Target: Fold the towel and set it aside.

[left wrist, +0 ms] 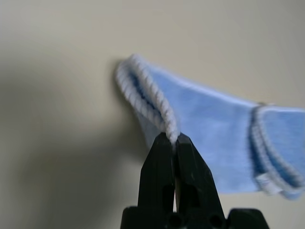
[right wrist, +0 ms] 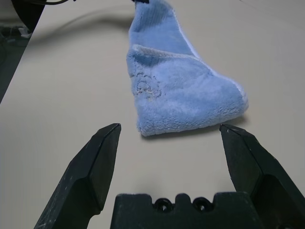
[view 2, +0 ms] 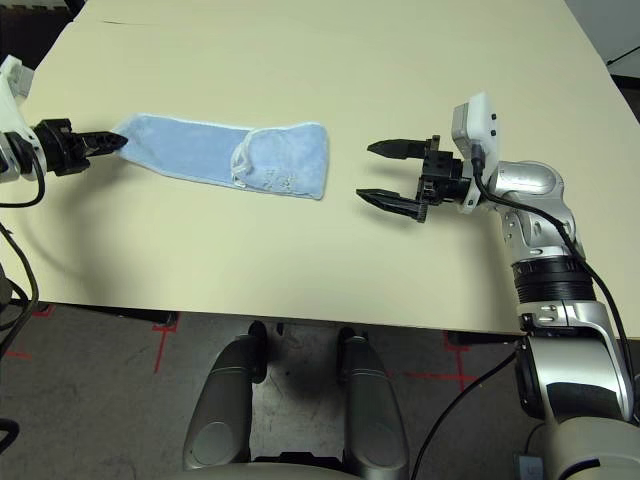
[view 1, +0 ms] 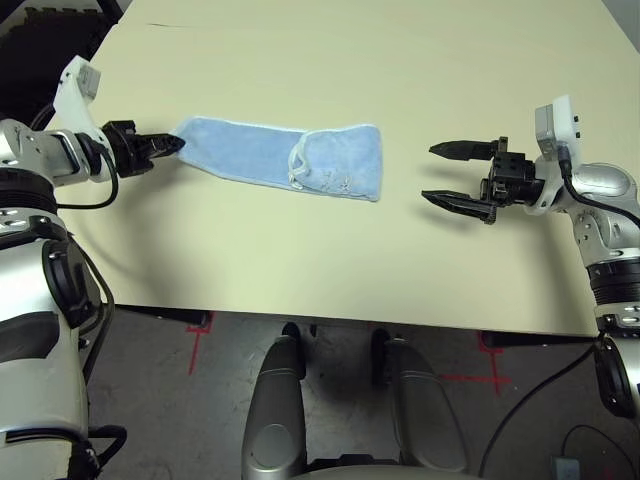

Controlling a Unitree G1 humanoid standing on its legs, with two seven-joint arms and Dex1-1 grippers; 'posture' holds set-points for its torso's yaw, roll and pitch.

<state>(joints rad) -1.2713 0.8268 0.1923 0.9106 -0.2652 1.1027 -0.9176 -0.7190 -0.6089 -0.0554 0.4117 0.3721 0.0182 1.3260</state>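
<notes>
1. Towel (view 1: 285, 158): we see a small light blue terry cloth lying stretched into a long band across the left half of the table (view 1: 330, 260), running from our left claw towards the middle. Its pile looks soft and fuzzy, and a white stitched edging runs round the border.

2. The right end of the towel is doubled over, making a thicker, rounded flap. We see faint embroidery on that flap and a small white tag at the edge of the fold. The folded end rests flat on the table.

3. The left end narrows to a gathered point, where the corded white edging bunches into a ridge. That end looks lifted a little off the surface, with a shadow beneath it in the left wrist view.

4. Our left claw (view 1: 172, 146) is clamped on that narrow end: its two black fingers (left wrist: 159, 167) sit pressed together, with the white edging pinched at their tips.

5. Our right claw (view 2: 384, 172) hangs over the right half of the table, pointing towards the towel's folded end, near it but apart. Its two black, tapered fingers stand wide apart with nothing between them.

6. The table is a smooth, matte, pale cream slab, bare around the towel.

7. Below the table's near edge we see a dark floor with red tape marks (view 1: 197, 325).
</notes>
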